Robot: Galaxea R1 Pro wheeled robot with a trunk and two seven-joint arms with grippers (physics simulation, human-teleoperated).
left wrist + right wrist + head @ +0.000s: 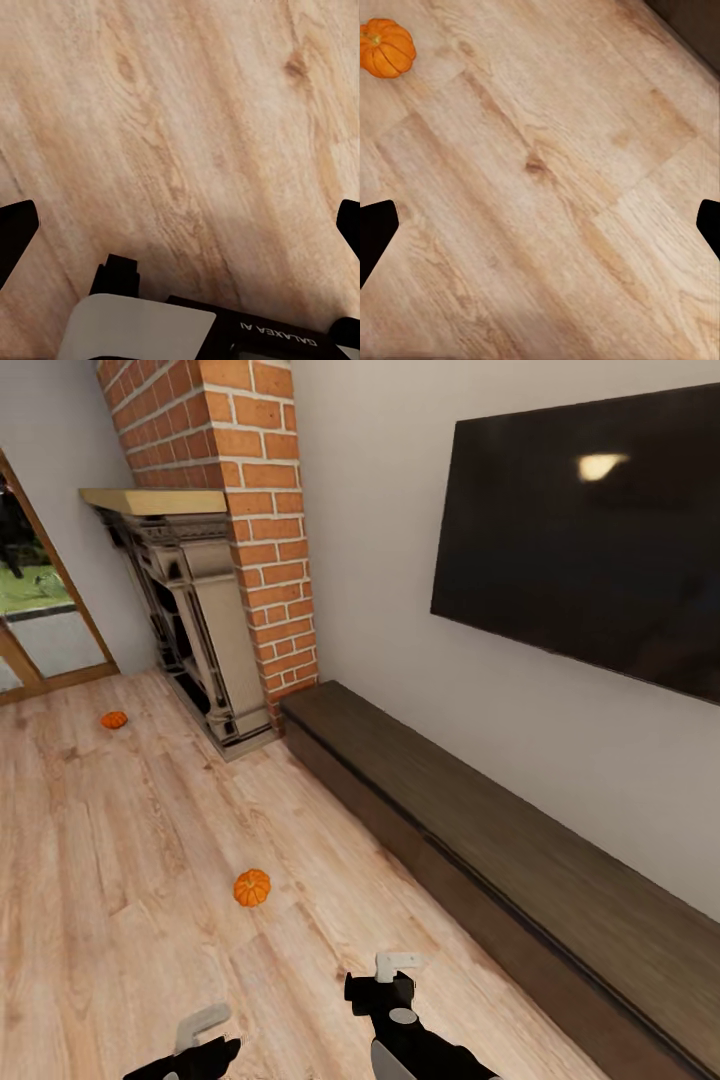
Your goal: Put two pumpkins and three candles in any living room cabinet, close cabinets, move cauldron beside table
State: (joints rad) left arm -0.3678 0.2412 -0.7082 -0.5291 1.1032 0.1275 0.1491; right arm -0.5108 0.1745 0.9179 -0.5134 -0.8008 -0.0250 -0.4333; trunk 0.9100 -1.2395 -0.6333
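While we look down over the pale wood-plank floor [120, 880], the nearer pumpkin [252, 887] lies on the boards a little way out from the cabinet [500, 840], level with a point not far from the cabinet's fireplace end. We also see this pumpkin [387, 48] in the right wrist view, ribbed, orange, resting bare on the planks. A second pumpkin [114, 719] sits farther off, well apart from the cabinet, out in front of the fireplace [195, 630] and toward the glass door [40, 610]. All of the cabinet's drawer fronts that we can see are flush and closed; it runs along the wall under the black television [590, 530], one end just beside the brick chimney [250, 510]. Our right gripper [385, 978] hangs over the floor near the cabinet's front, fingers spread wide and empty. Our left gripper [205, 1032] hangs farther from the cabinet, likewise spread wide, grasping nothing.
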